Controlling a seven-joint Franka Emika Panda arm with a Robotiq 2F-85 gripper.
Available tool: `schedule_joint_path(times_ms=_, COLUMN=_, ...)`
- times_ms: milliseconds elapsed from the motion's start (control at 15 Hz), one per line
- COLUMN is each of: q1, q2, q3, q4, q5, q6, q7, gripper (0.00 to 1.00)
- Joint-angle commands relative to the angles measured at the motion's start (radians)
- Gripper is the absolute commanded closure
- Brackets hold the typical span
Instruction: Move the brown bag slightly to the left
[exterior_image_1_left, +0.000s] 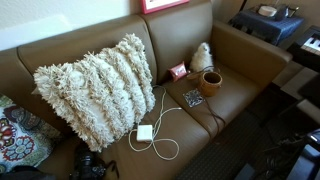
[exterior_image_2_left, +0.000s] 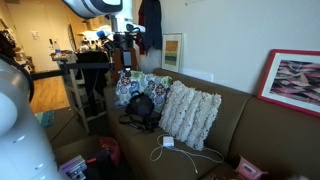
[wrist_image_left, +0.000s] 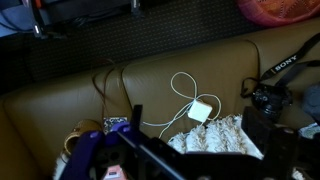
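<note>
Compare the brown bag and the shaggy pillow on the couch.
Size: the bag is far smaller than the pillow. Colour: bag orange-brown, pillow cream. Pose: bag stands mouth up; pillow leans on the backrest. Both sit on the brown couch.

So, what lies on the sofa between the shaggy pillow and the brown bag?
In an exterior view, a small pink object and a flat dark patterned square lie between the shaggy pillow and the brown bag.
</note>
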Motion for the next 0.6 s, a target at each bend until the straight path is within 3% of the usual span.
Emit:
schedule_joint_path(times_ms=0, q1=0.004, q2=-0.030, q3=-0.016, q4=0.044, q5=-0.013, q6=-0.025, q7=0.011, gripper=0.00)
schedule_joint_path(times_ms=533, q1=-0.025, q2=-0.085, q3=-0.026, q4=0.186, q5=-0.043, q6=-0.070, q7=-0.001, gripper=0.00)
